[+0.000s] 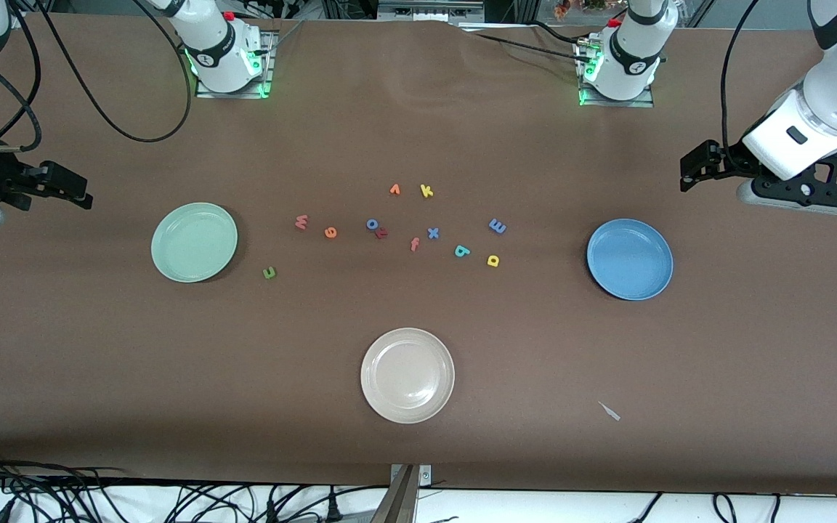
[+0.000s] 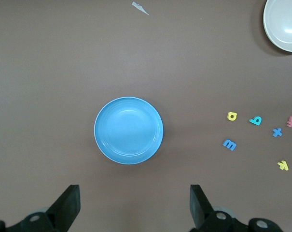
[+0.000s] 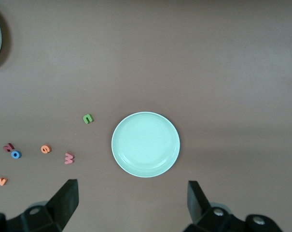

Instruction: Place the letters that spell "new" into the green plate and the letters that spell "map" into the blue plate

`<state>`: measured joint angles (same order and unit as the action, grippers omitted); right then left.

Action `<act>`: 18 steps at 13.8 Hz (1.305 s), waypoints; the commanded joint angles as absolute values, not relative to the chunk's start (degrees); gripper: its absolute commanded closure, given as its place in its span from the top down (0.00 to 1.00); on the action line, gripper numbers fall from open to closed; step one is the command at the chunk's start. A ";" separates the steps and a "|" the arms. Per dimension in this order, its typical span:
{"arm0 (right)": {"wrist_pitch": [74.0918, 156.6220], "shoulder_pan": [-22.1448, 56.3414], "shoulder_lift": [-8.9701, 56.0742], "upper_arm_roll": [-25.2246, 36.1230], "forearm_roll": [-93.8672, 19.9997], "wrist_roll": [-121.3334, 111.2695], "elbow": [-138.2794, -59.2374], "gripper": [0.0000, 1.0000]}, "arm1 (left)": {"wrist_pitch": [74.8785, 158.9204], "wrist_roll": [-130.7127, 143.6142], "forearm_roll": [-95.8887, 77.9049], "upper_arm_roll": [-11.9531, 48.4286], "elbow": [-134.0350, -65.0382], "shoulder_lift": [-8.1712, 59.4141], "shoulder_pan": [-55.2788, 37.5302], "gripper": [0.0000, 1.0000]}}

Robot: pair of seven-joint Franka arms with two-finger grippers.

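Letters lie scattered across the middle of the brown table (image 1: 418, 436) in the front view: the green n (image 1: 269, 273) nearest the green plate (image 1: 194, 242), then the pink w (image 1: 301, 222) and orange e (image 1: 330, 232), all toward the right arm's end; the blue m (image 1: 498, 226), teal p (image 1: 462, 251) and yellow a (image 1: 492, 261) sit toward the left arm's end, near the blue plate (image 1: 630, 259). Between these groups are a blue o (image 1: 372, 224), a blue x (image 1: 433, 233), a pink f (image 1: 414, 244), an orange v (image 1: 394, 189) and a yellow k (image 1: 426, 191). A beige plate (image 1: 407, 375) lies nearer the camera than the letters. The left gripper (image 1: 689, 174) waits in the air at its end of the table, the right gripper (image 1: 78, 193) at the other end; both plates hold nothing. Left wrist view: the left gripper (image 2: 135, 205) hangs with fingers spread wide and nothing between them, the blue plate (image 2: 129, 130) below, with the m (image 2: 229, 144), p (image 2: 232, 116) and a (image 2: 256, 120) apart from it. Right wrist view: the right gripper (image 3: 132, 203) likewise has its fingers spread wide and bare above the green plate (image 3: 146, 144); the n (image 3: 88, 118) lies near the plate, the w (image 3: 69, 157) and e (image 3: 46, 149) a little farther off.
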<state>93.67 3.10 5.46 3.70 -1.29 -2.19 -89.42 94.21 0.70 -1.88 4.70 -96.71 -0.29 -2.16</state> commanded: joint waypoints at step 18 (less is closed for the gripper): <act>92.64 3.25 4.31 2.64 -1.05 -1.58 -90.09 1.00 | 93.08 -0.35 -0.35 4.66 -95.89 -0.62 -2.20 1.00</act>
<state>93.10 3.18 5.29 2.94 -1.29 -2.18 -89.49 94.21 0.70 -1.88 4.70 -96.71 -0.29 -2.16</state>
